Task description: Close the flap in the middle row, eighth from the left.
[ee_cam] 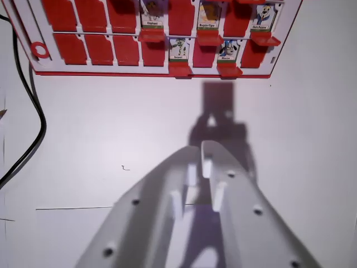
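Several picture flaps stood open on the red plastic flip-board [100,47], which lay well ahead of the white plastic pincer [202,146] in the wrist view. Its jaws met at the tips, holding nothing. One open flap with a blue-and-white figure [262,19], ahead and to the right, was perhaps the target; which row counts as middle I cannot tell. Nothing was touched; reaching and pressing remained.

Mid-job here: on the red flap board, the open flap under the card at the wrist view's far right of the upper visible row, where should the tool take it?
Take the open red plastic flap by its free front lip, which sticks out toward the camera below its picture card. Come from the near side over the white table, since the hinge edge sits against the red flap board. The white tool looks nearly shut, empty.
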Controlling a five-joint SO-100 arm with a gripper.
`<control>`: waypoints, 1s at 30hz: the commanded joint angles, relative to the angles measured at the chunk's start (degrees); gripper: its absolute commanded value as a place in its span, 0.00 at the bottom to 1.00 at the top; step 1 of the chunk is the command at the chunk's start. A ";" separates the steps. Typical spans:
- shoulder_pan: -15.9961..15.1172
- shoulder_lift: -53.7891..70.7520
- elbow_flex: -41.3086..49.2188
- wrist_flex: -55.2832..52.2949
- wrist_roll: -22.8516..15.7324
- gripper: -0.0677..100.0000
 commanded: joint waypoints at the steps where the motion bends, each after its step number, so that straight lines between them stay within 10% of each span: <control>1: 1.85 3.87 2.99 -5.98 0.18 0.00; 30: 13.80 -16.44 18.98 -43.24 -2.11 0.00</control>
